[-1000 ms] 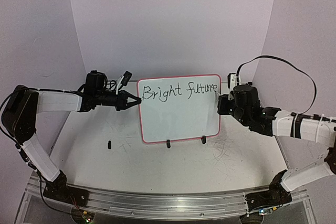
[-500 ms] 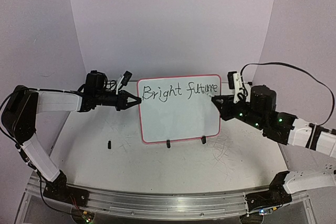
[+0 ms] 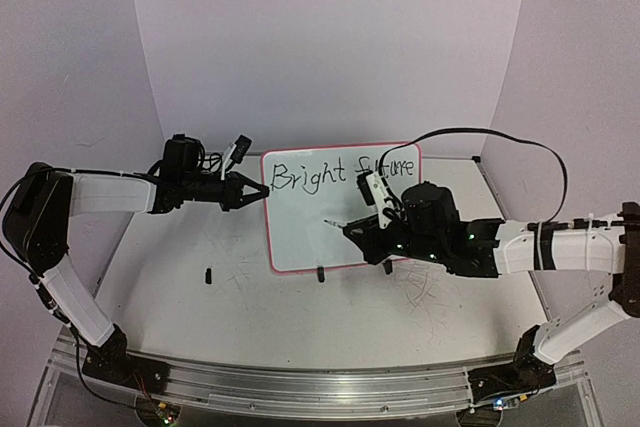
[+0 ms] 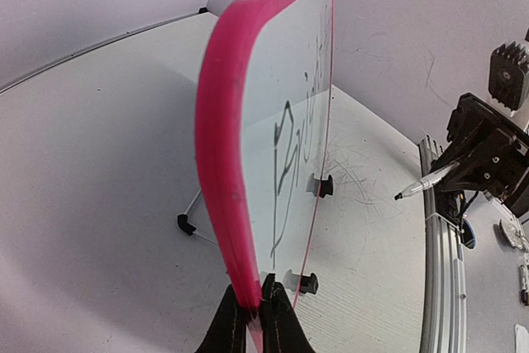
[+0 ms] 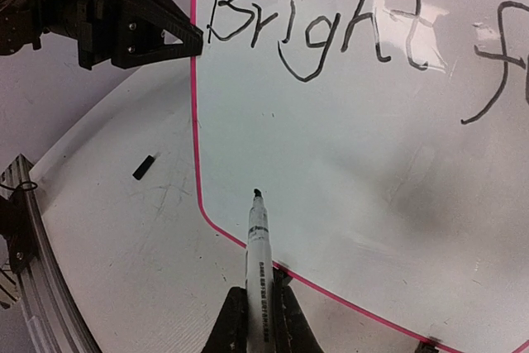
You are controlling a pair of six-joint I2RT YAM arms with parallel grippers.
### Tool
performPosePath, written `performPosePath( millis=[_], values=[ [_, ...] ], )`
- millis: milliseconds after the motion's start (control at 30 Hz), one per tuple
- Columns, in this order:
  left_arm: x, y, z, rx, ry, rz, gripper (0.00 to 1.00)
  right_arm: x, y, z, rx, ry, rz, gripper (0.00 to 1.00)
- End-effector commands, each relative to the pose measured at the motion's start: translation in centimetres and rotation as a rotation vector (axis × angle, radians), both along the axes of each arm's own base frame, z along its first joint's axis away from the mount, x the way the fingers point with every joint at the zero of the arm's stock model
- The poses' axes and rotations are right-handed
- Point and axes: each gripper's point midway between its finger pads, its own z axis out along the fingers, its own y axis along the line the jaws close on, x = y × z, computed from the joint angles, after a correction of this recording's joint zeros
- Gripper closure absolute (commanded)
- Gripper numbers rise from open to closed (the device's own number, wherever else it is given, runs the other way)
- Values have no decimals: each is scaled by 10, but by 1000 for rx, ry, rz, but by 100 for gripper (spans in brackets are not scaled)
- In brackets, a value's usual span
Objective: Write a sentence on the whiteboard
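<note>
The board (image 3: 310, 237) stands on the surface (image 3: 250, 297). The left claw (image 3: 262, 190) pinches its left edge. The right claw (image 3: 350, 230) squeezes a marker (image 5: 258, 245), tip low down, just off the board. The black words (image 5: 314, 31), starting with "Bright", run along the top

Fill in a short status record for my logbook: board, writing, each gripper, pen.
board: whiteboard upright
writing: sentence, top line only, "Bright" plus a partly hidden word; blank below
left gripper: shut on whiteboard's left edge
right gripper: shut on marker
marker tip: aimed at blank lower left, off the surface
</note>
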Motion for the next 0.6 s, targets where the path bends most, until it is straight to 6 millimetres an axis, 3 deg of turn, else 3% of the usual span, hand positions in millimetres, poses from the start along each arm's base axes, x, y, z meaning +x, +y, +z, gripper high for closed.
performPosePath(
  millis=[0, 333, 567],
  values=[
    [16, 6, 34, 1, -178, 58, 100, 7, 18, 26, 73, -47, -17, 100],
    [13, 7, 41, -7, -192, 56, 100, 22, 9, 34, 62, -126, -135, 100],
    [12, 6, 43, -9, -193, 53, 100, 18, 54, 22, 31, -146, -8, 100]
  ],
)
